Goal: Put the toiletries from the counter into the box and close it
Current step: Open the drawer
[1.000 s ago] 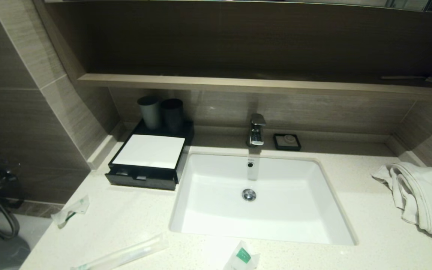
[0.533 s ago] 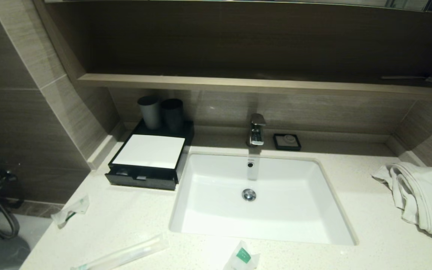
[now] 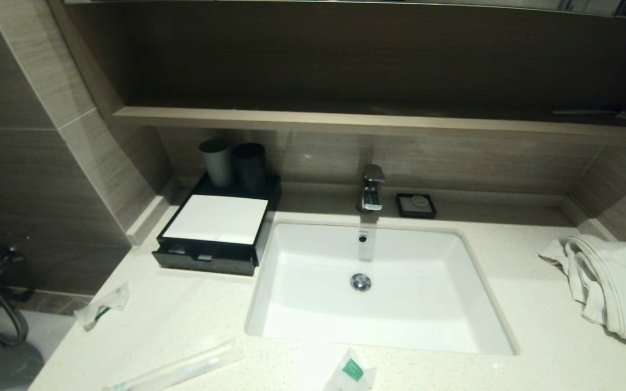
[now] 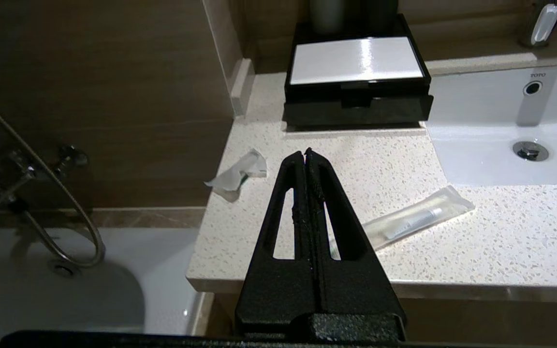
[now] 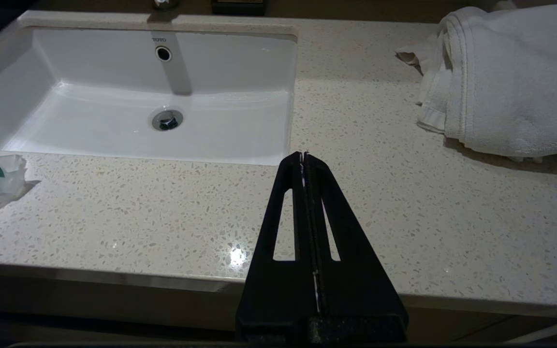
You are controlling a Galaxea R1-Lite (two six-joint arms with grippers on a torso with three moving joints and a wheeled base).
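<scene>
I am looking down over the counter (image 3: 193,315), and neither arm is showing in the head view. My left gripper (image 4: 306,153) is hanging out past the counter's front edge, fingers pressed flat together with nothing between them. My right gripper (image 5: 303,155) is sitting the same way off the front edge on the sink's (image 3: 454,336) other side, also pinched closed and empty.

The box (image 3: 212,260) is standing at the back left of the counter, beside the sink, with its white top panel (image 3: 216,218) facing up and its drawer front pulled out a little (a dark gap is showing under the panel). Two dark cups (image 3: 232,162) are standing at its rear.

Three toiletries are lying on the counter. A short sachet (image 3: 102,308) with a green mark is resting near the left edge, well in front of the box. The long toothbrush pack (image 3: 177,368) is lying at a slant along the front edge, and in the left wrist view it is showing just past my closed fingers (image 4: 421,218). A second sachet (image 3: 352,372) with a green label is lying in front of the sink, cut off by the frame, so I am only guessing at its full shape.

A white towel (image 3: 612,288) is heaped at the right, and a small black soap dish (image 3: 416,205) is sitting beside the faucet (image 3: 371,187).
</scene>
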